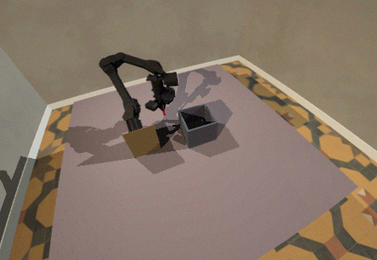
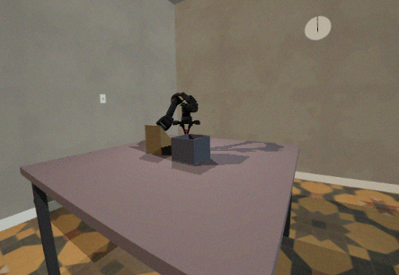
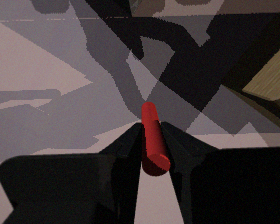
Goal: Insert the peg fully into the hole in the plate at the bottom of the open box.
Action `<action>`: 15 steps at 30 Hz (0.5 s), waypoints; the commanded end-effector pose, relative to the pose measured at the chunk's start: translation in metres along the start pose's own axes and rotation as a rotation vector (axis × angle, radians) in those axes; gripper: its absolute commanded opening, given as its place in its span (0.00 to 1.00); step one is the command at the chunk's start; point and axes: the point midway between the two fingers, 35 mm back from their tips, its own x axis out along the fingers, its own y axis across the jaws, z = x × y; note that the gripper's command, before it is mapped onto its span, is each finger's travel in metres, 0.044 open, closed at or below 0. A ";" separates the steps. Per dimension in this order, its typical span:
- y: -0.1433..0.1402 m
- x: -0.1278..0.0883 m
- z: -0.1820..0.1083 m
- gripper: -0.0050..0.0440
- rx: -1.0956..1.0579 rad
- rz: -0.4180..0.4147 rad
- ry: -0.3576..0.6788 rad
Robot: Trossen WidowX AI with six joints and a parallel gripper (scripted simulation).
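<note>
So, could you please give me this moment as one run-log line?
phase: carry | gripper: shut on red peg | peg: lifted, beside and outside the open box | insertion: not yet done

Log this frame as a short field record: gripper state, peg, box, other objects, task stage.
gripper: shut on the red peg, gripper raised above the table
peg: held between the fingers, pointing downward, clear of the table
box: open blue-grey box standing on the table, beside the gripper
peg versus box: peg hangs just outside the box's near wall, not yet over the opening
other objects: tan block in front of the arm's base
plate and hole: not visible, box interior in shadow
task stage: peg picked up, insertion not yet begun
</note>
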 end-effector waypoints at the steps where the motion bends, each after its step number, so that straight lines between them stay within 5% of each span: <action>1: 0.000 0.001 0.000 0.10 0.000 -0.002 0.002; 15: 0.007 -0.012 0.012 0.10 -0.024 0.006 -0.017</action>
